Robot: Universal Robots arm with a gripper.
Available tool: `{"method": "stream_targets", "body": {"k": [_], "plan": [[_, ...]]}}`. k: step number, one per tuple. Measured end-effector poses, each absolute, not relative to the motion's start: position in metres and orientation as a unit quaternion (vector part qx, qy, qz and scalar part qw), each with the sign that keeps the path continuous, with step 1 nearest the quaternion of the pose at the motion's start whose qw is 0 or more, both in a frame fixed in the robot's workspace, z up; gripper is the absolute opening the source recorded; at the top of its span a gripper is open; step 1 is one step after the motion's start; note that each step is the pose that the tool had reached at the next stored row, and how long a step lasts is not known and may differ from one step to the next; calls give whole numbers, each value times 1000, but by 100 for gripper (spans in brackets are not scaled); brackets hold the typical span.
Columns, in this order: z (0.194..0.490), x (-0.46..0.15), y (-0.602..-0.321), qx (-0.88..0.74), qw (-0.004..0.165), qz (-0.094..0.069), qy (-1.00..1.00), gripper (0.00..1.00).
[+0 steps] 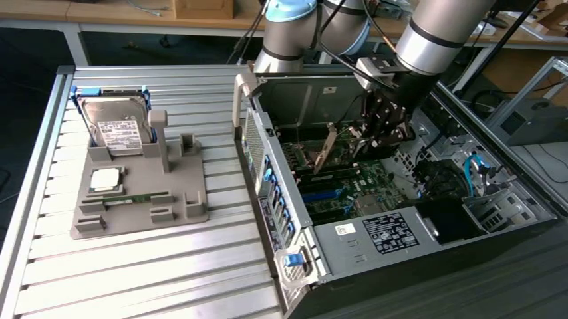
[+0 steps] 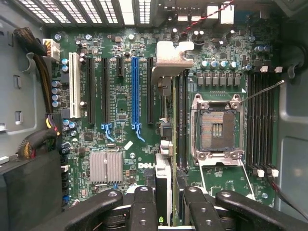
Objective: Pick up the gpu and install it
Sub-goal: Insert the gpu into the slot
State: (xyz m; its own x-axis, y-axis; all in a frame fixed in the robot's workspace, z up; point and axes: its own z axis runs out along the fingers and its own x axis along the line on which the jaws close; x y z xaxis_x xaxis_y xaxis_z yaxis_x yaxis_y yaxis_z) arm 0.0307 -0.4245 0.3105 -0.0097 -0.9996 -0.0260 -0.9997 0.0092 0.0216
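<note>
I've got the pincer [image 2: 168,204] clamped on the gpu [image 2: 163,173], down inside the open case [image 1: 266,153]. The gpu stands on edge over the motherboard [image 2: 96,139], between the blue slot [image 2: 134,91] and the CPU socket [image 2: 216,127]. Can't tell if it's seated.

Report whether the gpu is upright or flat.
Upright: the gpu stands on edge over the motherboard, gripped by the pincer. Whether it is seated, cannot tell.
</note>
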Motion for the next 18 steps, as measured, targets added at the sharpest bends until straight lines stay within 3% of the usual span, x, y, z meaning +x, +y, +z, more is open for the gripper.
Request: {"method": "stream_targets", "body": {"k": [18], "plan": [[310, 29, -428, -704, 2, 17, 710, 27]]}}
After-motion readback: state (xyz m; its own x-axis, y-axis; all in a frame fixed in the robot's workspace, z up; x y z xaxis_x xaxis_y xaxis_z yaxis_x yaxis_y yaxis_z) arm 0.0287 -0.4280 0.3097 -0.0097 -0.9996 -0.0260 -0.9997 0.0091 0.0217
